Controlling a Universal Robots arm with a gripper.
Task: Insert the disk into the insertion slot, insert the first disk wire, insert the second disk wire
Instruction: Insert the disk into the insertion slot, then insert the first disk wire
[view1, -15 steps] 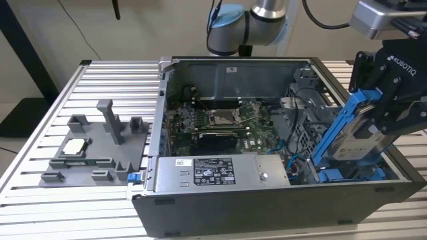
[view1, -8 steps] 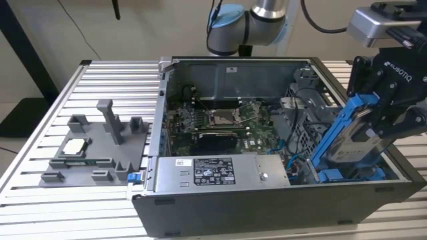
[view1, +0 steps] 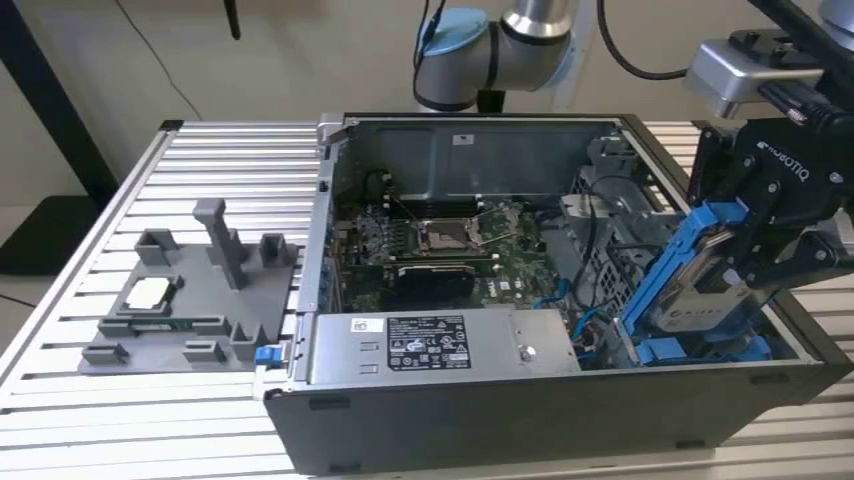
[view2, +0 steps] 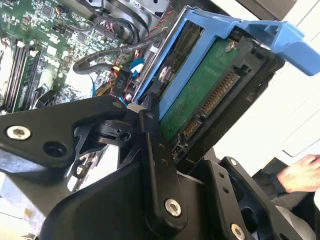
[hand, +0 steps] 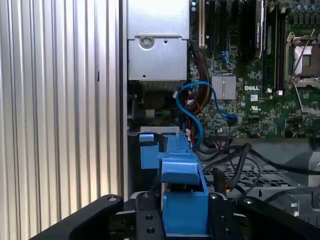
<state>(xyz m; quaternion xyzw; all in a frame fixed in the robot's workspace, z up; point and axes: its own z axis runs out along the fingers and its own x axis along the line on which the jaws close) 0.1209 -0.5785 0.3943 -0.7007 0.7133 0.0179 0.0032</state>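
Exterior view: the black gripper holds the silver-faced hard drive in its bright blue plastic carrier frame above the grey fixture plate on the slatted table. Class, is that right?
No. The black gripper holds the silver-faced hard drive in its bright blue plastic carrier frame above the open dark computer case, not the grey fixture plate, as the exterior view shows.

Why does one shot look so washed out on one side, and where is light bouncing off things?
Second wrist view: the background past the disk is blown out white against the dark foreground. First wrist view: the ribbed table shines in bright streaks. Exterior view: light is even, with the computer case shaded inside.
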